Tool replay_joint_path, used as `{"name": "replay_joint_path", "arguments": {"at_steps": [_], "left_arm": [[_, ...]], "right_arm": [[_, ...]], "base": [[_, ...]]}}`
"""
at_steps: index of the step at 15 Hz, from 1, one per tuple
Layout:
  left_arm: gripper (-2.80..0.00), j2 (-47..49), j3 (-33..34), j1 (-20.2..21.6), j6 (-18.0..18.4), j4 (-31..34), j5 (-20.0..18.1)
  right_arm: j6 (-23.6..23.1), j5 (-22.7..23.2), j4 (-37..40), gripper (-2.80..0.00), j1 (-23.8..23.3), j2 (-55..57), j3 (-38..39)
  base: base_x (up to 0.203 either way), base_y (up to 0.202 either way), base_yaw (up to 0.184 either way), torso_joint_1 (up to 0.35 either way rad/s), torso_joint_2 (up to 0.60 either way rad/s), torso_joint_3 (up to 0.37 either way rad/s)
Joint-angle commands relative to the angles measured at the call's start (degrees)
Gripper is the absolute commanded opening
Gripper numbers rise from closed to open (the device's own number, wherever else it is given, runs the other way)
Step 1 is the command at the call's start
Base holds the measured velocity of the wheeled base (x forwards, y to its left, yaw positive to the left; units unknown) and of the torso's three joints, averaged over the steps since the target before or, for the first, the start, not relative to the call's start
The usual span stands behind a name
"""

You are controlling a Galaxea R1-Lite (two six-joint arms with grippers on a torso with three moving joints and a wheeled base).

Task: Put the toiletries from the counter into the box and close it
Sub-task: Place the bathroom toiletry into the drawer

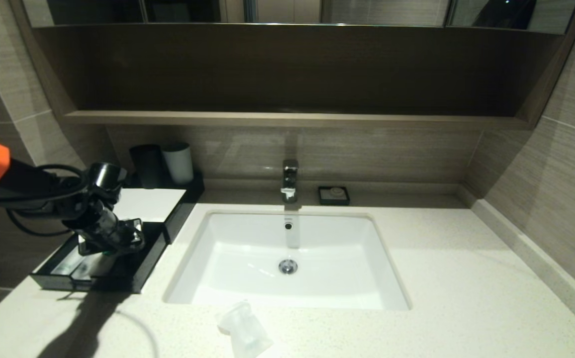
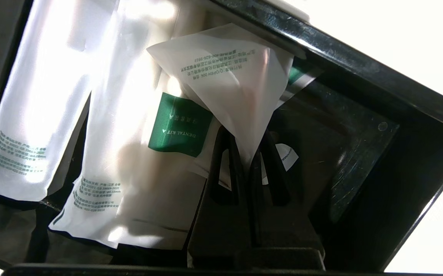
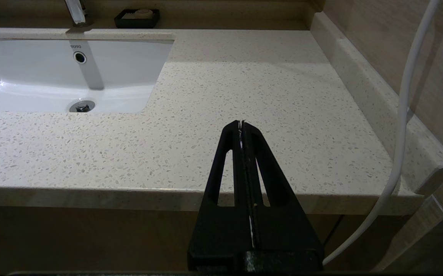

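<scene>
The black box (image 1: 175, 211) with its white top panel stands at the counter's (image 1: 466, 278) back left, its drawer (image 1: 141, 276) pulled out toward me. My left gripper (image 1: 118, 241) reaches down into the drawer. In the left wrist view, the left gripper (image 2: 248, 143) is shut on the corner of a small flat translucent packet (image 2: 229, 76), held just above the drawer floor (image 2: 344, 153). Beside it in the drawer lie a packet with a green label (image 2: 179, 124) and another white packet (image 2: 37, 115). A clear packet (image 1: 242, 330) lies on the counter in front of the basin. My right gripper (image 3: 241, 124) is shut and empty, off the counter's front right edge.
The white basin (image 1: 247, 248) fills the counter's middle, with a tap (image 1: 290, 179) behind it and a small black soap dish (image 1: 334, 195) beside the tap. A dark cup (image 1: 147, 165) and a white cup (image 1: 178, 162) stand behind the box. A white cable (image 3: 405, 115) hangs beside the right gripper.
</scene>
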Motion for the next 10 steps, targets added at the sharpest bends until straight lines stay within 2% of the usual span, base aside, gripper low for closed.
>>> {"name": "replay_joint_path", "arguments": {"at_steps": [1,10], "left_arm": [[-2.80,0.51,-0.11,0.11,-0.01,0.06,0.04],[-2.80,0.95,-0.11,0.37,-0.19,-1.07,-0.04]], "right_arm": [[-0.01,0.01,-0.02,-2.80,0.01,0.00,0.09],[-0.01,0.01,-0.02,-2.80,0.01,0.00,0.09]], "base": [[0.000,0.000,0.000,0.000,0.00,0.000],[0.000,0.000,0.000,0.000,0.00,0.000]]}}
